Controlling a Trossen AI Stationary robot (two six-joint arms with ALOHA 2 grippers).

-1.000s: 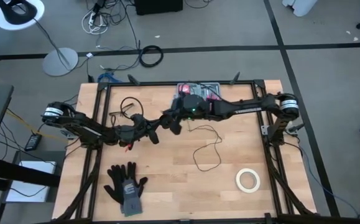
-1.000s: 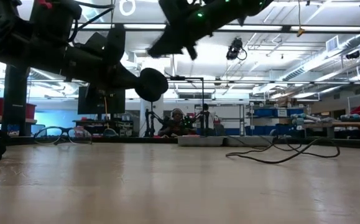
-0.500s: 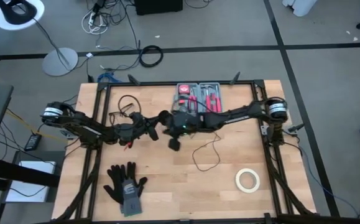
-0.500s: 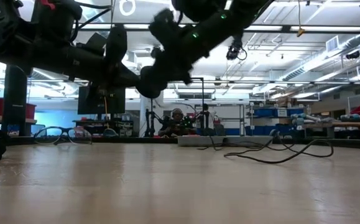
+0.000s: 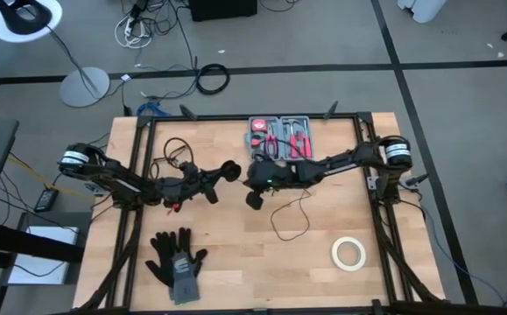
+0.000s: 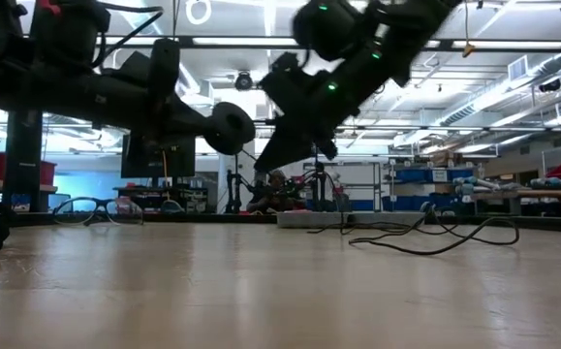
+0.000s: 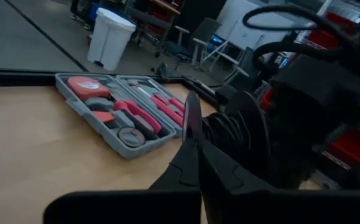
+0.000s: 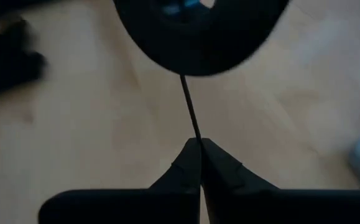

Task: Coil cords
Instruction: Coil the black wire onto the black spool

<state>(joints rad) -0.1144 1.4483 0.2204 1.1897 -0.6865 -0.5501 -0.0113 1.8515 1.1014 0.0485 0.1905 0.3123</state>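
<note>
Cord (image 5: 292, 213), thin black wire looping loosely across mid-table, running up into clenched right gripper (image 5: 254, 199) pinching it just below round disc (image 5: 231, 170) held at clenched left gripper (image 5: 221, 175); tool case (image 5: 280, 137) behind, tape roll (image 5: 348, 253) and gloves (image 5: 177, 256) nearer front edge.

The whole counter (image 5: 235, 254) is seen from straight above in the high view, with grey floor around it. In the low view the wooden top is looked across level, from board height, into the room behind. The grey tool case (image 5: 280, 137) is shared by the high and left wrist views, seen in the latter obliquely from close by. In the right wrist view the bare board is faced from very near, looking along the thin wire (image 8: 189, 111).
</note>
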